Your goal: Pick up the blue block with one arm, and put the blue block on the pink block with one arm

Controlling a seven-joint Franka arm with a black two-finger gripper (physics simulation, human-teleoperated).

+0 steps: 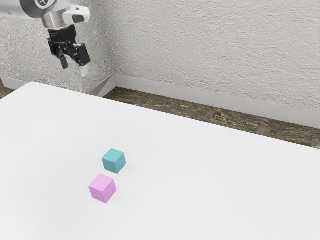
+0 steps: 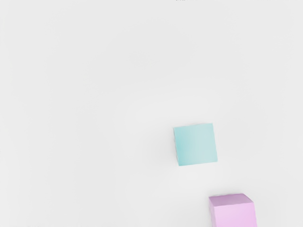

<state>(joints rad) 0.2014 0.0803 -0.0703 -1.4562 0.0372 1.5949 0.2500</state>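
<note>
the blue block, more teal than true blue, sits flat on the white counter, untouched, one corner turned toward the exterior camera. the pink block lies just beside it, nearer that camera, with a narrow strip of counter between them. the wrist view shows the same pair, blue block and pink block, apart and not touching.

the claw hangs high at the exterior view's upper left, well apart from both blocks, its fingers spread and holding nothing. by my reading the pickup has not begun.

the main risk is how close the two blocks are. a descent that comes in off-centre, or with a finger aimed into the gap, could shove the pink block aside. the blue block also sits rotated, so fingers not squared to its faces may pinch its corners and twist it loose. a skewed hold could then set it off-centre on the pink block and tip it.
</note>
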